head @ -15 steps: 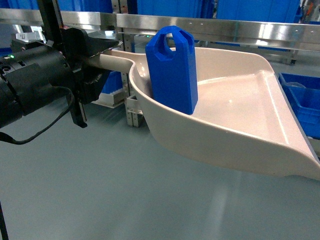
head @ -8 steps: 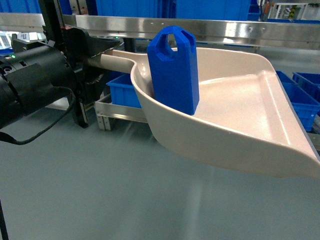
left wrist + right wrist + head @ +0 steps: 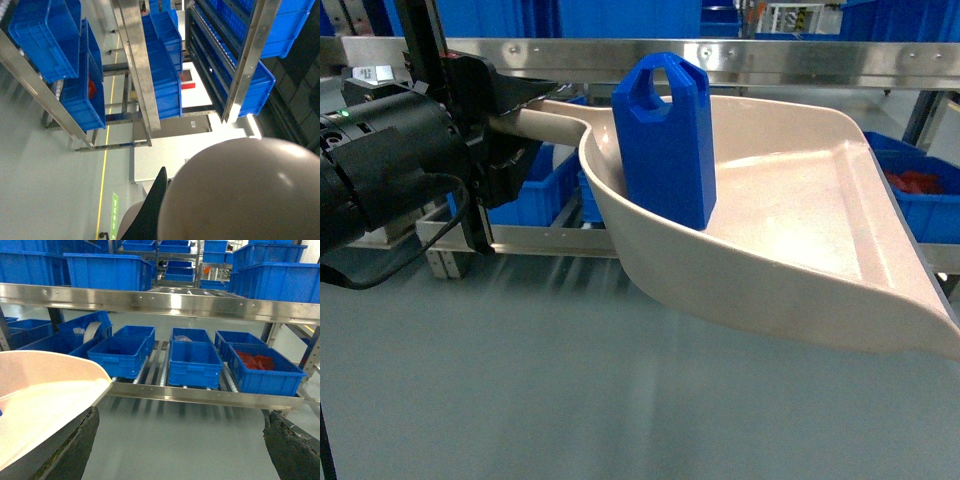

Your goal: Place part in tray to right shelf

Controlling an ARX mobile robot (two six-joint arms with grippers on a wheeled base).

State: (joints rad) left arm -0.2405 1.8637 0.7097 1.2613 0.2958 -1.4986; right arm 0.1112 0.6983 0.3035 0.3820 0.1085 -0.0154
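I see the small bright-blue jerrycan-shaped plastic part (image 3: 665, 140) standing upright inside the glossy beige dustpan-shaped tray (image 3: 800, 230). The left end effector (image 3: 505, 125) clenches the tray's handle. The right end effector (image 3: 180, 450) is released. Stainless-steel shelf (image 3: 165, 302) stands beyond.

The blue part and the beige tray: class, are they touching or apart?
Touching. The head view shows the blue part standing upright inside the beige tray, its lower end resting against the near wall with no gap.
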